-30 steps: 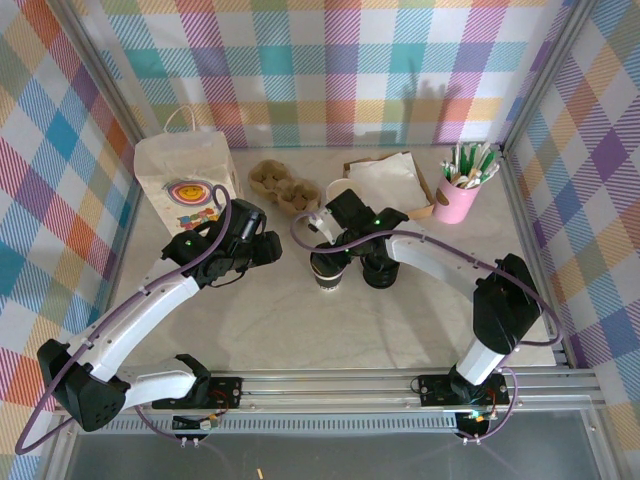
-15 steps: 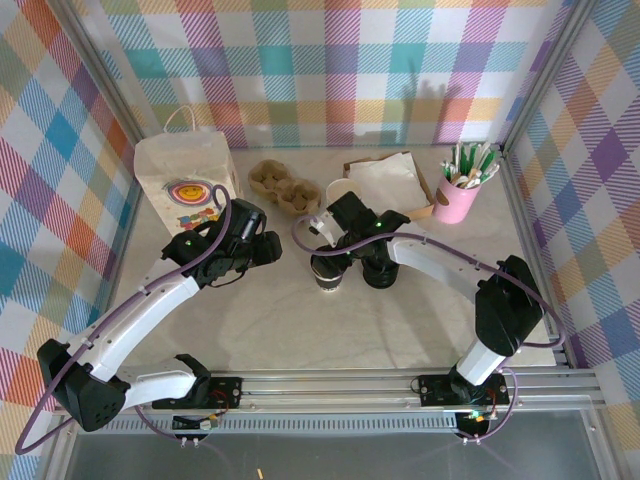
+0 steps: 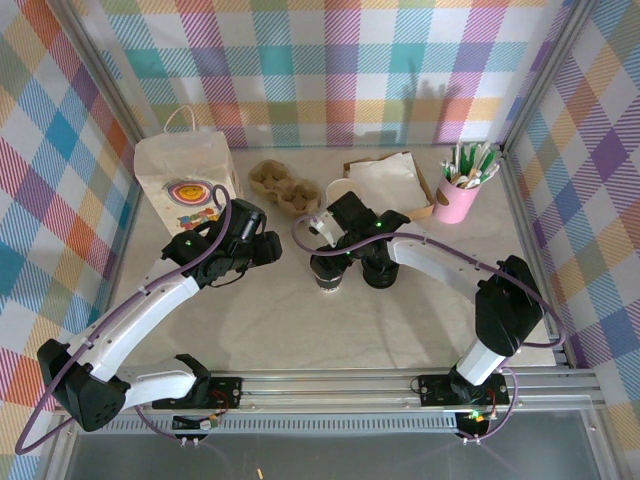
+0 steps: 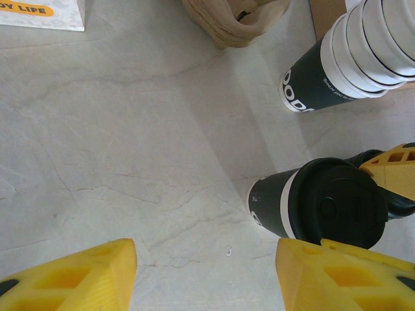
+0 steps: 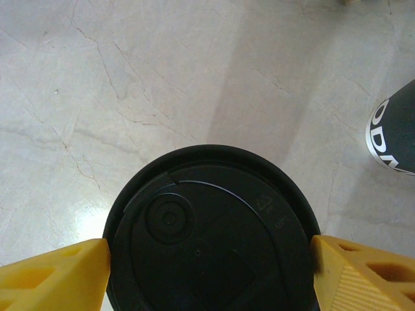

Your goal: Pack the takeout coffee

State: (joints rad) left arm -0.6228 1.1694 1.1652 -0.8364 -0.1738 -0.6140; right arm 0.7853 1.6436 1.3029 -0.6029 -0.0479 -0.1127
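Right gripper [image 5: 211,265] flanks dark paper coffee cup with round black plastic lid [image 5: 207,214]; whether gripping, I cannot tell. Left gripper [image 4: 206,275] wide open.

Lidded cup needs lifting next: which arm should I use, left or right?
Right, I'd say. The right gripper straddles the takeout coffee, fingers flanking its lid. The left gripper hangs open over the table beside it.

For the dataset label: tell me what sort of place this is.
Likely a robot test cell staged as a takeout coffee counter: plaid walls all round, a lidded coffee cup, a paper bag and a pulp cup carrier.
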